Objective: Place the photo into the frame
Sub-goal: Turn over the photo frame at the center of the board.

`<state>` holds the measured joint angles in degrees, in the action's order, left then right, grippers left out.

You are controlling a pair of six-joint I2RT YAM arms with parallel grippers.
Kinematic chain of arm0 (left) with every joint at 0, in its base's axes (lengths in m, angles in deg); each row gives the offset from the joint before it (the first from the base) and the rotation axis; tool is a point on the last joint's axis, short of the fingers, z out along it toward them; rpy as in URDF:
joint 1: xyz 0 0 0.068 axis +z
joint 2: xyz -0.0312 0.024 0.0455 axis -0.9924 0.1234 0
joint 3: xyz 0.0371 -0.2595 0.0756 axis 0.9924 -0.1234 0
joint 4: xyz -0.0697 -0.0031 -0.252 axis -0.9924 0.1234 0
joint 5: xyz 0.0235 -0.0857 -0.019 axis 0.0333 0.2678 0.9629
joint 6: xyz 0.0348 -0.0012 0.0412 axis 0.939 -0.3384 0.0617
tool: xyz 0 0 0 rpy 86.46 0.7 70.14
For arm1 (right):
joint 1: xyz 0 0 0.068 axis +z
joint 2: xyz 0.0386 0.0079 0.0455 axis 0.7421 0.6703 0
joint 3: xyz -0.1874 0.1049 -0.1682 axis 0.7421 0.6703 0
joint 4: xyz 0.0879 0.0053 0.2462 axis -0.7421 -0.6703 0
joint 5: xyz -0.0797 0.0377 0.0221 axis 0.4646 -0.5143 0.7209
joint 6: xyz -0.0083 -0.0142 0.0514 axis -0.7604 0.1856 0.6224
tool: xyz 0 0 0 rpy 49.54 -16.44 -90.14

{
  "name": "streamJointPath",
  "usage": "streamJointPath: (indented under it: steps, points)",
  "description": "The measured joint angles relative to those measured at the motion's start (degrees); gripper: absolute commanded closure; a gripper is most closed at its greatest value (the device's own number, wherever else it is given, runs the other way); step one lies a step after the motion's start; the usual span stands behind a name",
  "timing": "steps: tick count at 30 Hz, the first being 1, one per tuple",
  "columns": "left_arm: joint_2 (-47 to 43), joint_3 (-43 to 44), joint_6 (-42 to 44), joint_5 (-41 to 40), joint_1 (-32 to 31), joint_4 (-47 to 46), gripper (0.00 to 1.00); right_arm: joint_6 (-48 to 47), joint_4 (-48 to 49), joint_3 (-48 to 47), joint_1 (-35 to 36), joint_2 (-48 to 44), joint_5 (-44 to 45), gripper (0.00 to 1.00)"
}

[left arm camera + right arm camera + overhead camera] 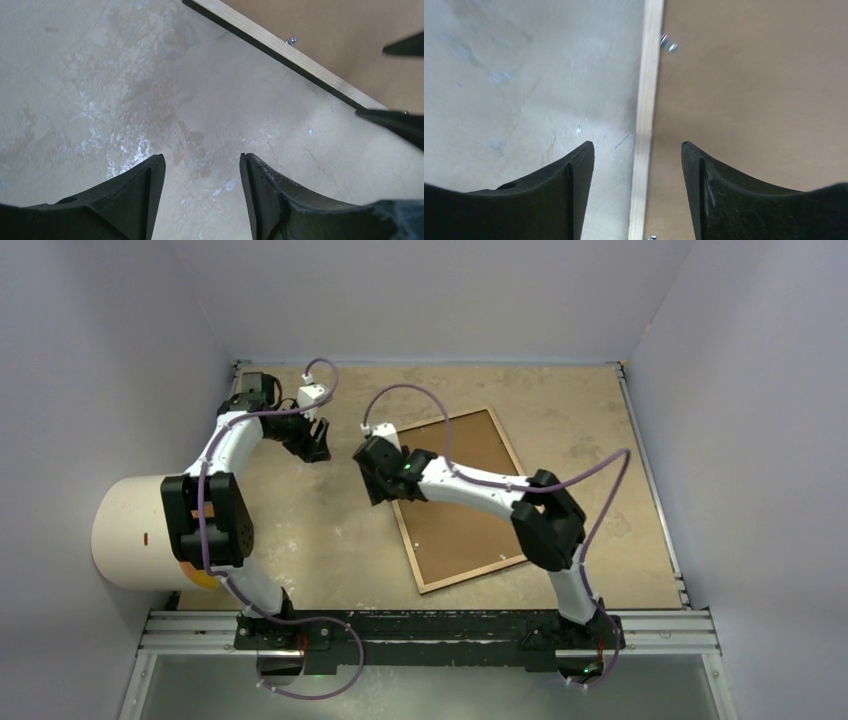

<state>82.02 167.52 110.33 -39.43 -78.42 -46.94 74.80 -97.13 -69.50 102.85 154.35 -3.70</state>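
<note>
- Frame (472, 574) lies back-up on the counter (330, 530), pale wood rails showing and the brown backing board (465, 530) seated inside, probably so its back can be worked on.
- Photo shows in no view; I cannot tell whether it sits under the board.
- Right jaws stand apart and empty, straddling the left rail from above.
- Left jaws, also apart and empty, hang over bare counter just beside that rail.

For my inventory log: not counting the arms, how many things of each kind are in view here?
Frame: 1
Backing board: 1
White cylinder: 1
Photo: 0 in view
Total: 3
</note>
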Motion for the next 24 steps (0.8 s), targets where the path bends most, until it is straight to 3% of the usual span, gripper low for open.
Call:
streamJointPath:
  steps: [10, 21, 24]
  points:
    - [-0.04, -1.62, -4.76, -4.81, 0.17, -1.20, 0.39, 2.38, -10.97, -10.60, 5.42, 14.36, 6.91, 0.54]
    - [-1.81, -3.56, -4.87, -5.60, 0.22, -1.14, 0.39, 3.21, -14.62, -12.37, 7.21, 15.69, 12.09, 0.90]
    - [-1.88, -3.67, -4.87, -5.68, 0.22, -1.22, 0.39, 3.19, -15.78, -13.77, 7.30, 16.55, 12.74, 0.90]
